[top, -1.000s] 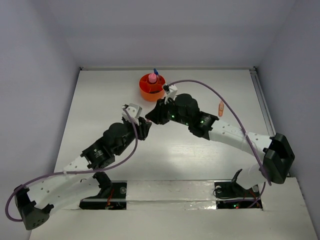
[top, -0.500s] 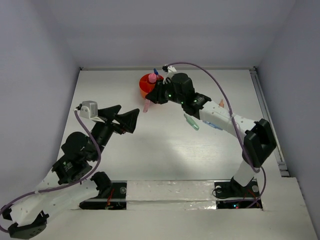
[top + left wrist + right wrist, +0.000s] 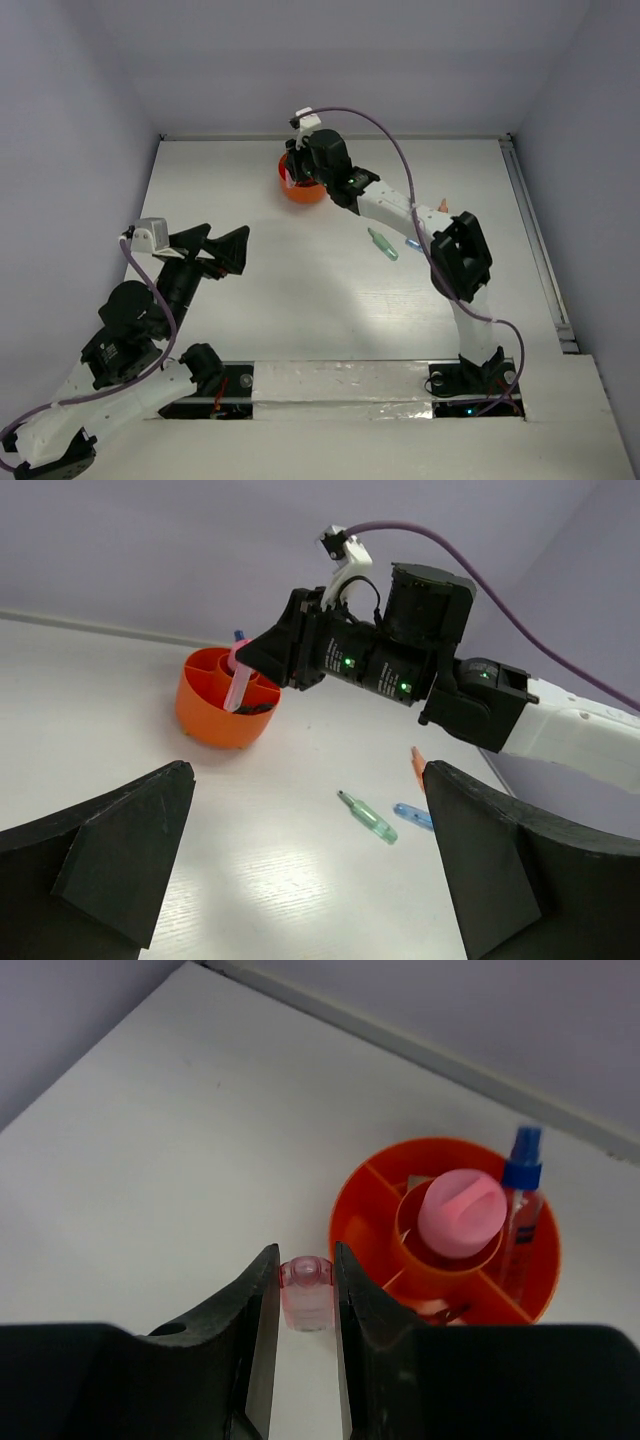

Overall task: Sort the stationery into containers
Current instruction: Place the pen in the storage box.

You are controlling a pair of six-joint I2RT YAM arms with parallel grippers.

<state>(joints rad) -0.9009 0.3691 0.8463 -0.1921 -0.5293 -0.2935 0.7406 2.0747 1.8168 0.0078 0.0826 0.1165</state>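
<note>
A white, faintly grained table (image 3: 300,310) is enclosed by plain lilac walls. The left gripper (image 3: 224,242) is spread wide, with nothing held. The right gripper (image 3: 305,1260) is clamped on a translucent pink capsule (image 3: 306,1298). The round, glossy orange tub (image 3: 352,1222) is seen just right of its fingers. To the right of that gripper, a slim green piece (image 3: 382,245) and a blue piece (image 3: 412,815) lie on the table.

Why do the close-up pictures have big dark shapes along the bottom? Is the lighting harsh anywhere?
Left wrist view: the open left claw's fingers sit close to the lens, dark and featureless; the orange tub beyond is crisp. Right wrist view: the right claw frames a translucent pink piece. Top view: soft even light, faint shadows, mild sheen on the table.
</note>
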